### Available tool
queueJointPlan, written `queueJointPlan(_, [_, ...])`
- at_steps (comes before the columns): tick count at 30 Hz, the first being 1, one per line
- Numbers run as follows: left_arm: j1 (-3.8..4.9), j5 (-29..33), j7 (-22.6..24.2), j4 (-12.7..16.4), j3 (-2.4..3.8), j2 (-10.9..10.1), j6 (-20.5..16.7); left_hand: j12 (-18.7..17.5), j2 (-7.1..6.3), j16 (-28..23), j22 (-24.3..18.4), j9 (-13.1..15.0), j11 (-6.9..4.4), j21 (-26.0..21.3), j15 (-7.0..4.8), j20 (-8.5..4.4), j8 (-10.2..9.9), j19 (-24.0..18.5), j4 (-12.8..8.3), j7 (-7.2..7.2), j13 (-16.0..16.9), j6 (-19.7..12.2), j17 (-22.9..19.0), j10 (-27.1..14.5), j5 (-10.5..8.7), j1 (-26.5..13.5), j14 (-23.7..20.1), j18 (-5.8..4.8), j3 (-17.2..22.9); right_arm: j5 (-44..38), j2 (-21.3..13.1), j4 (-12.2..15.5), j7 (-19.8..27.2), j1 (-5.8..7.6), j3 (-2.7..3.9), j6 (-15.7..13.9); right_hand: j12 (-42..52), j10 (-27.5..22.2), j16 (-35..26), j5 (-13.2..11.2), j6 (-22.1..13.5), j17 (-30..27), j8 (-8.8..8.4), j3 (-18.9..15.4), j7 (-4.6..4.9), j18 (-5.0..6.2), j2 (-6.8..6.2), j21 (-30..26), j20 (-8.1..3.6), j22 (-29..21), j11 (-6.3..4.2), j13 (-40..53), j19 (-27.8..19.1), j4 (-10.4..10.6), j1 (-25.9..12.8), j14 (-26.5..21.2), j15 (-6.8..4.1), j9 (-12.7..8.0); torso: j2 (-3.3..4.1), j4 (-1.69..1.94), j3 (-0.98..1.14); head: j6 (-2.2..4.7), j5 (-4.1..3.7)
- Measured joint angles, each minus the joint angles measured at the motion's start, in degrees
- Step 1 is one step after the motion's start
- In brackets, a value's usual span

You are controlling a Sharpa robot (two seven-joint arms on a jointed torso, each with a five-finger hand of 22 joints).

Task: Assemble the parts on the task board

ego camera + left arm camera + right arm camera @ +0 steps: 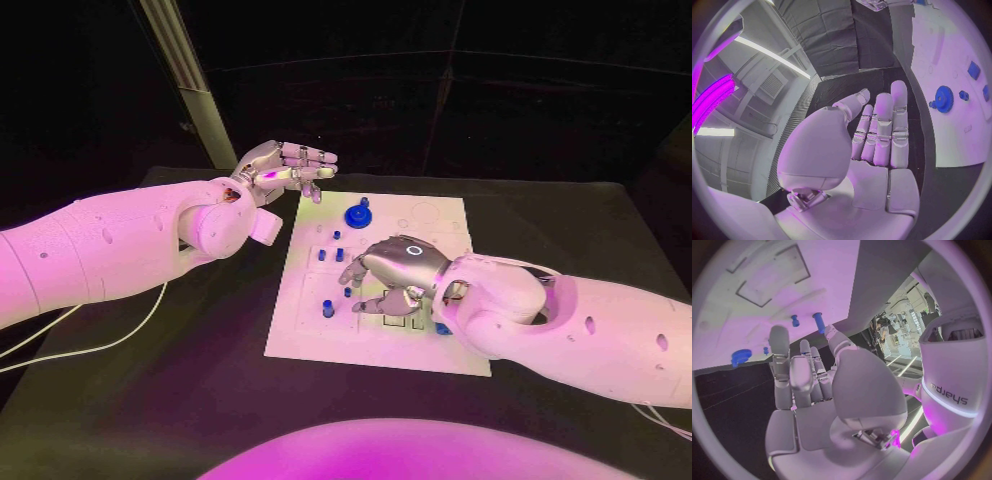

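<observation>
Head view: found right hand (pixel 392 272) empty, fingers apart over task board (pixel 310 335); left hand (pixel 284 166) empty, clear. Blue gear (pixel 358 214) seated, pegs (pixel 330 254) apparently loose; much left.

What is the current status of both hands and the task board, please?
Left hand open, raised beyond board's far left corner. Right hand empty, fingers over task board. Blue gear standing on board. Nothing obstructing.

1 task board (pixel 310 335), 1 blue gear (pixel 358 215), 2 hands.
</observation>
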Motion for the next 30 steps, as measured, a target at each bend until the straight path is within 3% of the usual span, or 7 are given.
queueJointPlan(2, [0.00,0.0,0.0,0.0,-0.01,-0.1,0.0,0.0,0.00,0.0,0.0,0.0,0.00,0.0,0.13,0.00,0.0,0.0,0.0,0.00,0.0,0.0,0.0,0.0,0.00,0.0,-0.1,0.00,0.0,2.5,-2.8,1.2,0.0,0.58,0.08,-0.9,1.6,3.0,1.3,0.2,1.3,1.6,0.63,-0.3,-0.28,0.00,0.33,1.8,-0.18,2.9,-0.53,0.5,1.3,0.3,-0.4,0.3,-0.28,0.2,-0.08,-0.01,-0.03,0.20,-0.67])
queueJointPlan(5, [0.00,0.0,0.0,0.1,-0.03,-0.5,0.0,0.0,0.00,0.0,0.0,0.0,0.00,0.0,0.21,0.00,0.0,0.0,0.0,0.00,0.0,0.0,0.0,0.0,0.00,0.0,-0.2,-0.01,0.0,7.9,-7.7,3.1,-0.5,1.46,0.17,-1.6,6.8,11.6,4.3,0.9,3.6,5.6,1.94,-2.1,-2.15,-1.41,0.21,6.2,-1.38,9.7,-2.65,3.2,4.3,2.1,-2.5,0.3,-1.95,0.5,-0.27,-0.20,-0.10,0.52,-1.71])
queueJointPlan(8, [-0.01,0.0,-0.1,0.3,-0.04,-0.7,0.0,0.0,0.00,0.0,0.0,0.0,0.00,0.0,0.20,0.00,0.0,0.0,0.0,0.00,0.0,0.0,0.0,0.0,0.00,0.0,-0.2,-0.01,0.0,12.9,-11.9,4.1,-1.8,1.81,0.19,-1.9,13.6,16.6,6.1,5.3,5.4,7.9,3.26,-5.4,-3.94,-2.30,-0.57,9.5,-3.30,14.8,-4.48,8.3,6.2,5.6,-6.6,0.3,-3.47,0.8,-0.47,-0.46,-0.16,0.80,-2.58])
queueJointPlan(11, [-0.01,0.0,-0.1,0.6,-0.04,-0.8,0.0,0.0,0.00,0.0,0.0,0.0,0.00,0.0,0.20,0.00,0.0,0.0,0.0,0.00,0.0,0.0,0.0,0.0,0.00,0.0,-0.2,-0.01,0.0,17.3,-15.3,5.0,-4.3,1.92,0.16,-1.9,29.1,18.8,8.2,6.1,6.0,10.6,4.53,-8.5,-4.54,-2.59,-0.09,12.1,-4.09,18.9,-5.27,25.3,7.4,9.0,-8.9,0.4,-4.08,1.2,-0.64,-0.83,-0.23,1.00,-3.25])
queueJointPlan(16, [-0.01,0.0,-0.1,1.2,-0.08,-0.9,0.0,0.0,0.00,0.0,0.0,0.0,0.00,0.0,0.21,0.00,0.0,0.0,0.0,0.00,0.0,0.0,0.0,0.0,0.00,0.0,-0.2,-0.01,0.0,20.8,-18.9,5.9,-8.9,1.95,0.10,-1.8,45.4,16.1,9.9,5.7,5.8,13.0,7.19,-13.8,-4.73,-3.20,0.90,13.6,-4.08,20.9,-5.25,44.7,7.4,13.8,-8.1,0.3,-4.39,2.1,-0.91,-1.46,-0.26,1.14,-3.73])
queueJointPlan(24, [-0.05,0.0,-0.1,1.8,-0.25,-1.3,0.0,0.0,0.22,0.0,0.0,0.0,0.00,0.0,0.20,0.00,0.0,0.0,0.0,0.00,0.0,0.0,-0.1,0.0,0.00,-0.2,-0.2,-0.01,0.0,20.9,-20.1,5.8,-15.3,0.56,0.05,-0.8,48.2,15.4,10.3,4.6,5.2,13.3,8.73,-17.7,-4.88,-3.19,2.21,14.2,-4.08,22.0,-5.16,49.4,7.4,14.2,-9.9,0.3,-4.39,2.8,-1.12,-2.23,-0.23,1.09,-3.69])
queueJointPlan(30, [-0.04,0.0,-0.1,2.0,-0.33,-1.4,0.0,0.0,0.22,0.0,0.0,0.0,0.00,0.0,0.20,0.00,0.0,0.0,0.0,0.00,0.0,0.0,-0.1,0.0,0.00,-0.2,-0.2,-0.01,0.0,19.4,-18.1,5.7,-18.6,-0.63,-0.01,0.8,52.5,17.1,11.8,4.4,4.8,14.9,9.54,-19.3,-4.94,-3.67,2.37,16.2,-4.07,25.6,-5.18,54.8,8.6,14.2,-11.5,0.3,-4.39,3.1,-1.12,-2.26,-0.21,1.16,-3.78])
